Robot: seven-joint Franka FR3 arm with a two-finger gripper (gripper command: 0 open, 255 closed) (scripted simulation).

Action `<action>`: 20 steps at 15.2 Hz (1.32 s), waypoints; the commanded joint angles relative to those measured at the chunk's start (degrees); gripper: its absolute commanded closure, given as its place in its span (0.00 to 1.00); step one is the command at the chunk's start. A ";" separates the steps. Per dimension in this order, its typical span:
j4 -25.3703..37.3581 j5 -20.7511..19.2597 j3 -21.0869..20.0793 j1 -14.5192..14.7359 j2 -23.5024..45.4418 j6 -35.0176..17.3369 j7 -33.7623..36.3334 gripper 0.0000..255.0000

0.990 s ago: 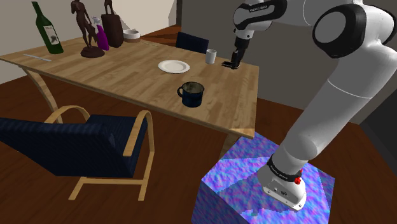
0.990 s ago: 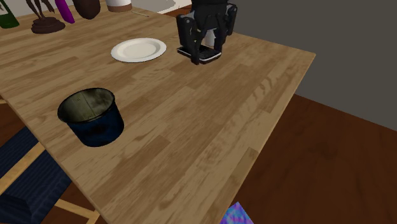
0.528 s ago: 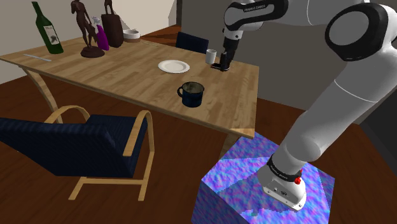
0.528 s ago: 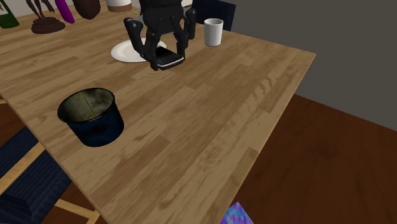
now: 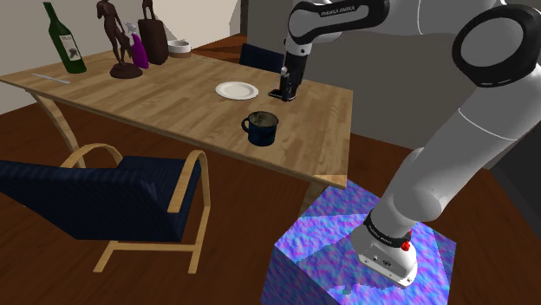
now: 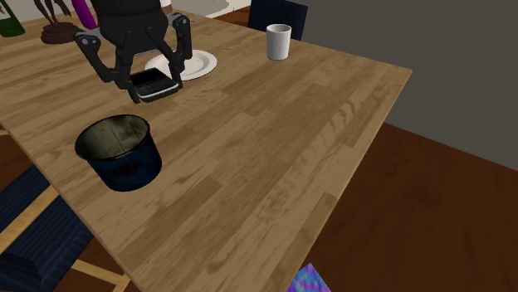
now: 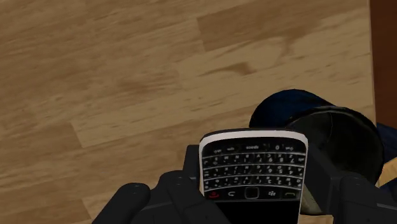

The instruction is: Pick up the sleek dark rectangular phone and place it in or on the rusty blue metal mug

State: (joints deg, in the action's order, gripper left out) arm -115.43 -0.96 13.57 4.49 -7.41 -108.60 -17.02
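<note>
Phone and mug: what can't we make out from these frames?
- Phone, wrist view: its screen end runs off the frame edge.
- Phone, shoulder view: too small to read, partly hidden by the gripper that clasps it.
- Blue mug, second exterior view: handle out of sight behind its own body.
- Blue mug, wrist view: one side covered by the phone.

Light wooden table (image 5: pixel 156 100) on dark brown wood floor (image 5: pixel 243 204); navy armchair (image 5: pixel 87 197), pale curved wooden arms, beside it; grey wall (image 6: pixel 423 41) behind.
</note>
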 commanded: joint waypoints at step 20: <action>-5.67 1.39 -4.90 4.06 4.83 -10.45 8.47 1.00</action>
State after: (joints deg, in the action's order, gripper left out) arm -120.59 0.34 8.61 8.60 -3.07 -118.00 -8.39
